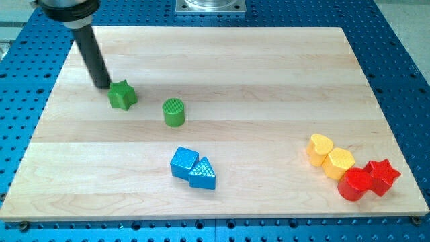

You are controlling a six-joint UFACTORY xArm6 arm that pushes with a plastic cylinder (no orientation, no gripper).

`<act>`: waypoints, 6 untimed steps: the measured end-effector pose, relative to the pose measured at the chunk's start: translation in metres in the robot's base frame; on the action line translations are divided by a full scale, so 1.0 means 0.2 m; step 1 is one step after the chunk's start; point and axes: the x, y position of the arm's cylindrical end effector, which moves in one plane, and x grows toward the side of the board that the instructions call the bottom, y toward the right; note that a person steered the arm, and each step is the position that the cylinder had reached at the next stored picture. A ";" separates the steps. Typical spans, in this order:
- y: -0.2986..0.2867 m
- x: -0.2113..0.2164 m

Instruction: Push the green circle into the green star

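Observation:
The green star [122, 95] lies on the wooden board [222, 67] at the view's upper left. The green circle [174, 112], a short cylinder, stands a little to the star's right and slightly lower, apart from it. My tip [103, 86] sits just to the star's upper left, close to it or touching it. The dark rod rises from there toward the view's top left.
A blue cube [183, 163] and a blue triangle [203, 174] touch each other at the lower middle. At the lower right a yellow heart [320, 148], a yellow hexagon [338, 163], a red cylinder [352, 185] and a red star [382, 177] cluster together.

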 end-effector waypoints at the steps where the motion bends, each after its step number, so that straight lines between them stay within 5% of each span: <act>1: 0.80 -0.01; 2: 1.42 0.18; 3: 1.46 0.47; 5: 0.68 0.53; 6: 0.56 0.53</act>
